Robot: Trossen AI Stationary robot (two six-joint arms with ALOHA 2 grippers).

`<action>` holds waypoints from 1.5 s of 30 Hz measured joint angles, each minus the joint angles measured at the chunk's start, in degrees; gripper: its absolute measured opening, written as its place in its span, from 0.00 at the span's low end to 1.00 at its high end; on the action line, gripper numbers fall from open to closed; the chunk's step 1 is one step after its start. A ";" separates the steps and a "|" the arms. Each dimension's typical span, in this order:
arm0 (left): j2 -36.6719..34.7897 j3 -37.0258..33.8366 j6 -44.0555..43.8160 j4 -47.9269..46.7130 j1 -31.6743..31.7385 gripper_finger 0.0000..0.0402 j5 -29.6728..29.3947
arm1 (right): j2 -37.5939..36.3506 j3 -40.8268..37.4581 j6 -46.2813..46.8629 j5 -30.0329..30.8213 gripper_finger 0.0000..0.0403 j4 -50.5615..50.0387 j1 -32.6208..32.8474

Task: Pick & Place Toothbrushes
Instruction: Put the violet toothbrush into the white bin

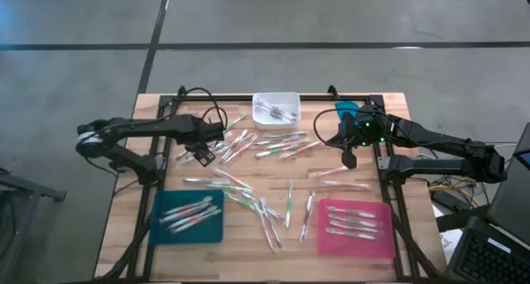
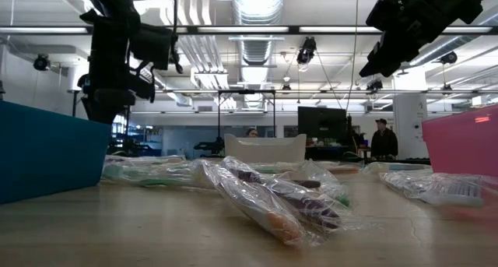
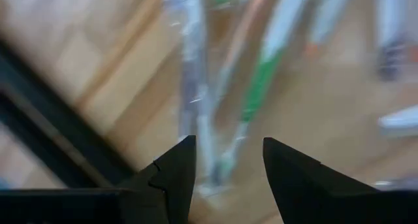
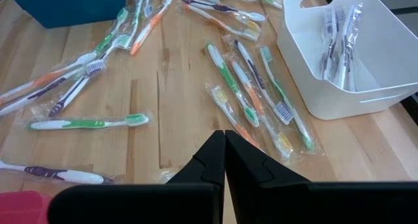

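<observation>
Many wrapped toothbrushes (image 1: 277, 143) lie scattered flat on the wooden table, also in the right wrist view (image 4: 243, 87) and the low view (image 2: 272, 197). My left gripper (image 1: 203, 156) is low over the left part of the pile, open. In the left wrist view my left gripper (image 3: 225, 149) has one finger on each side of a clear-wrapped toothbrush (image 3: 199, 113), beside a green one (image 3: 261, 87). My right gripper (image 1: 349, 161) is shut and empty above the table's right part. In the right wrist view my right gripper (image 4: 225, 136) is above bare wood.
A white bin (image 1: 276, 108) at the far edge holds a few toothbrushes (image 4: 339, 41). A teal tray (image 1: 166, 230) near left and a pink tray (image 1: 331, 243) near right each hold several. A black frame (image 1: 389, 151) borders the table. People stand in the room behind (image 2: 381, 138).
</observation>
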 joint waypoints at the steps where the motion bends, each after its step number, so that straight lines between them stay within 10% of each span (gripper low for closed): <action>1: -0.01 0.00 -0.15 -0.86 0.00 0.45 -1.53 | 0.01 0.00 0.02 0.00 0.02 0.00 -0.01; 45: -0.22 0.00 13.26 2.51 8.39 0.45 9.30 | 0.01 0.00 0.01 -0.02 0.02 -0.01 -0.02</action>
